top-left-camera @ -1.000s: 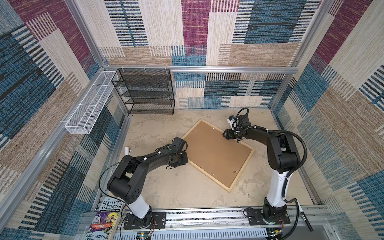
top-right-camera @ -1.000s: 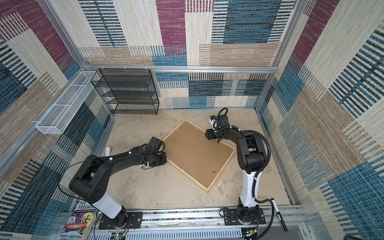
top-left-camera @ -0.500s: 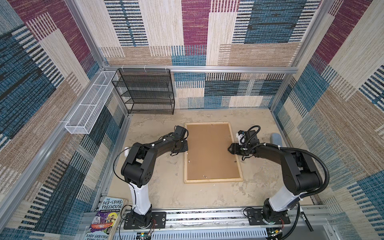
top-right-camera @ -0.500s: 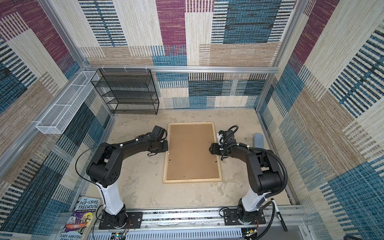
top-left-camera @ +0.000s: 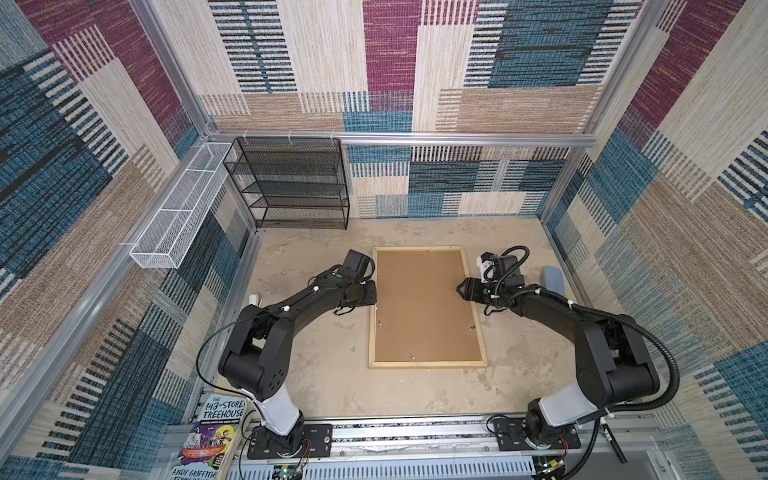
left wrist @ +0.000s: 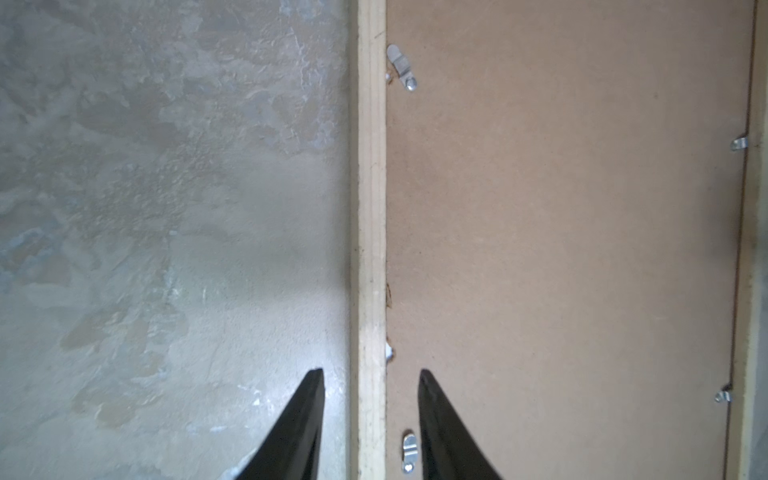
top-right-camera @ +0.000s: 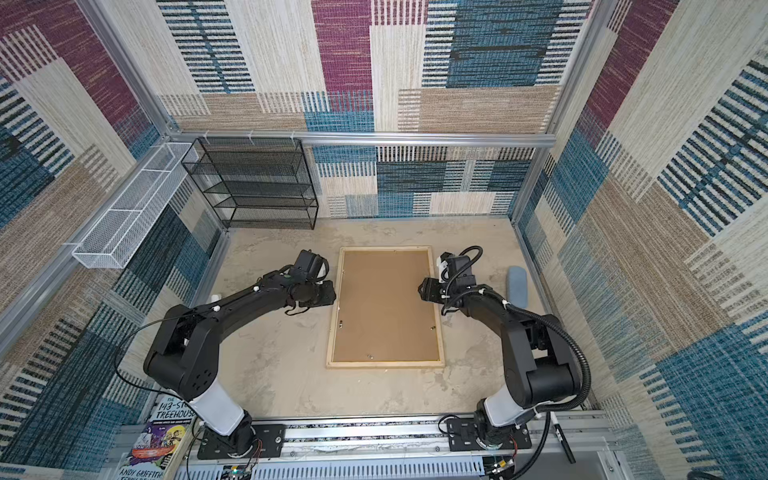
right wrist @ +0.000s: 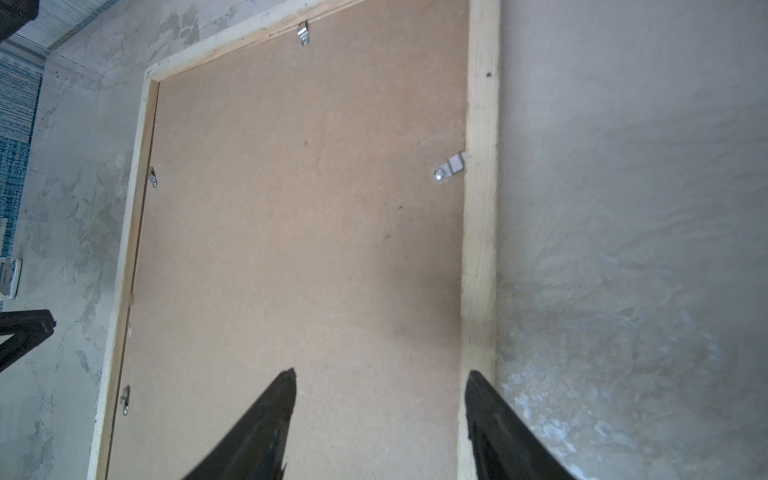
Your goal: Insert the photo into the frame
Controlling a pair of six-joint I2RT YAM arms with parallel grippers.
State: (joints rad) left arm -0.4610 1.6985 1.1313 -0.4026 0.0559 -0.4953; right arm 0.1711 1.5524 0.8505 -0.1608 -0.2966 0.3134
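Our left gripper stands spread, its 2 fingers straddling 1 long rail of the frame with a gap on either side, so it pinches nothing. Our right gripper is spread wider. 1 finger hangs over the backing board and the other over the outer edge of the opposite long rail; it holds nothing either.

The frame lies flat, back up, on the table between our 2 arms, with the brown board seated inside the rails.

We judge the frame light and stiff, but its thin rails could rack if lifted by 1 corner, and any pane underneath would be fragile. The best hold looks to be across a long rail near mid-length, 1 gripper per side. The board should be rigid and flat, with little edge to get under.

The photo shows in none of our views. It may lie beneath the board, but we cannot tell. The frame's front is hidden against the table. Small metal clips sit along the board's edges, and we cannot make out whether they are locked.
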